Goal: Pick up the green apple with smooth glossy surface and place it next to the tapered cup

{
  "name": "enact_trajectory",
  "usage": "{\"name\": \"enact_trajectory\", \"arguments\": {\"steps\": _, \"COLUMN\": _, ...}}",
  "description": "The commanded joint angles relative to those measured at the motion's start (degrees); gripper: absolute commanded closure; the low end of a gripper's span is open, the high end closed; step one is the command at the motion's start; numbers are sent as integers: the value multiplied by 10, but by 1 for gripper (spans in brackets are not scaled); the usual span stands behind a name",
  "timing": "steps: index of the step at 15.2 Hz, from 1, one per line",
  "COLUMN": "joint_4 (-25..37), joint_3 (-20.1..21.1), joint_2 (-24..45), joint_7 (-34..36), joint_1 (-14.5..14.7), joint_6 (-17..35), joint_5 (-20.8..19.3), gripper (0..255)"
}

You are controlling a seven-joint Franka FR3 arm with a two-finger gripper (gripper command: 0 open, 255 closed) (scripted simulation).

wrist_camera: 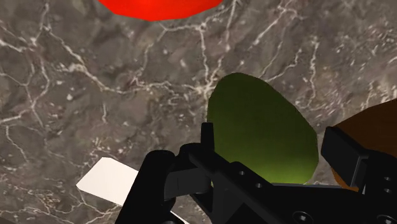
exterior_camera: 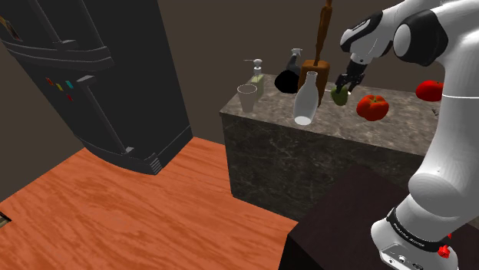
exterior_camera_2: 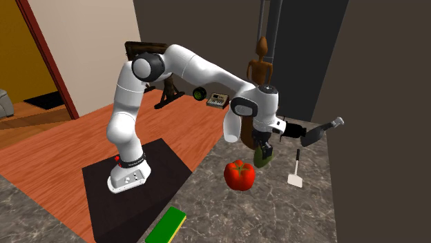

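Black two-finger tool (wrist_camera: pixel 270 145) set over a glossy green apple (wrist_camera: pixel 264 124) on a dark, white-veined stone counter (wrist_camera: pixel 95 76).
Tool parted: its fingers stand either side of the apple, close to its flanks, with no clamp seen. The apple (exterior_camera: pixel 340 96) sits on the counter just beside a brown wooden block (exterior_camera: pixel 313 70). A round red tomato (exterior_camera: pixel 371 107) is near, toward the shoulder view's right. A white bottle (exterior_camera: pixel 305 98) stands farther toward that view's left. A pale tapered cup (exterior_camera: pixel 247 98) stands at the counter's corner, well apart from the apple.
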Motion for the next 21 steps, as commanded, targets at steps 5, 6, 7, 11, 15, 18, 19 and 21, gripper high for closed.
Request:
{"name": "enact_trajectory", "arguments": {"steps": 5, "joint_4": 22, "joint_3": -7, "joint_2": -17, "joint_7": 13, "joint_1": 3, "joint_6": -36, "joint_5": -15, "gripper": 255}}
{"name": "enact_trajectory", "arguments": {"steps": 6, "joint_4": 26, "joint_3": -8, "joint_2": -20, "joint_7": 16, "joint_1": 3, "joint_6": -42, "joint_5": -17, "gripper": 255}}
{"name": "enact_trajectory", "arguments": {"steps": 7, "joint_4": 31, "joint_3": -9, "joint_2": -23, "joint_7": 18, "joint_1": 3, "joint_6": -49, "joint_5": -19, "gripper": 255}}
{"name": "enact_trajectory", "arguments": {"steps": 11, "joint_4": 49, "joint_3": -12, "joint_2": -32, "joint_7": 26, "joint_1": 4, "joint_6": -74, "joint_5": -27, "gripper": 255}}
{"name": "enact_trajectory", "arguments": {"steps": 15, "joint_4": 70, "joint_3": -15, "joint_2": -39, "joint_7": 33, "joint_1": 4, "joint_6": -101, "joint_5": -34, "gripper": 255}}
{"name": "enact_trajectory", "arguments": {"steps": 18, "joint_4": 88, "joint_3": -17, "joint_2": -43, "joint_7": 39, "joint_1": 3, "joint_6": -122, "joint_5": -38, "gripper": 255}}
{"name": "enact_trajectory", "arguments": {"steps": 19, "joint_4": 94, "joint_3": -17, "joint_2": -44, "joint_7": 40, "joint_1": 3, "joint_6": -129, "joint_5": -40, "gripper": 255}}
{"name": "enact_trajectory", "arguments": {"steps": 21, "joint_4": 107, "joint_3": -18, "joint_2": -46, "joint_7": 43, "joint_1": 2, "joint_6": -143, "joint_5": -42, "gripper": 255}}
